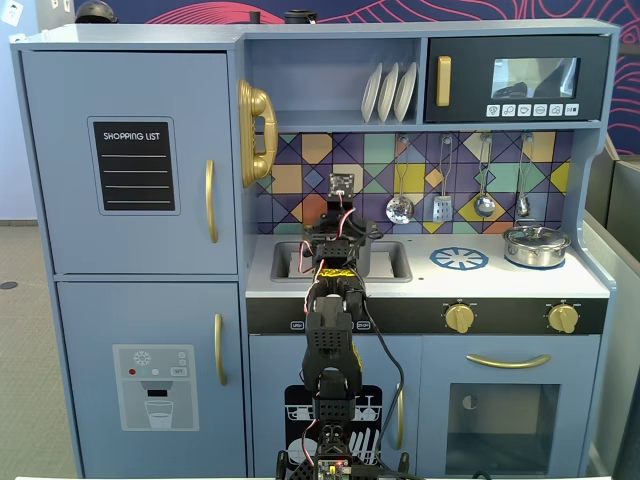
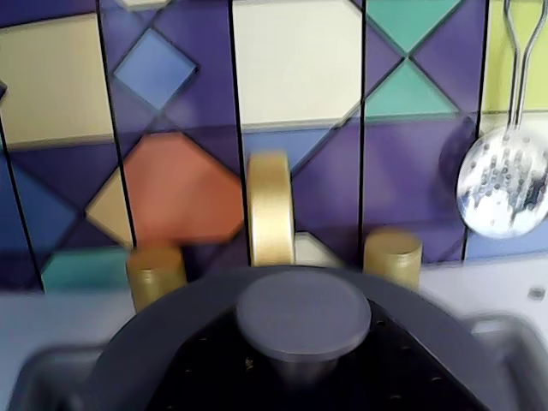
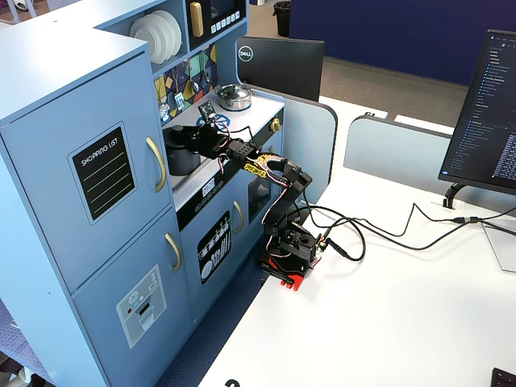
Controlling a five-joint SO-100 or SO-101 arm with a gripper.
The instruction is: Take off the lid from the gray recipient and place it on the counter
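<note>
Matte gray lid (image 2: 302,315), shiny perforated metal skimmer (image 2: 503,183), brushed-gold faucet (image 2: 271,208)

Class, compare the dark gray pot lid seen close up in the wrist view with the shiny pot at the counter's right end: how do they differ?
The lid is matte dark gray; the silver pot is shiny metal. The lid sits over the sink, right at the arm's wrist; the silver pot stands apart near the burner ring. The lid's knob is flat and gray; the silver pot's lid is reflective. Both are round cookware.
</note>
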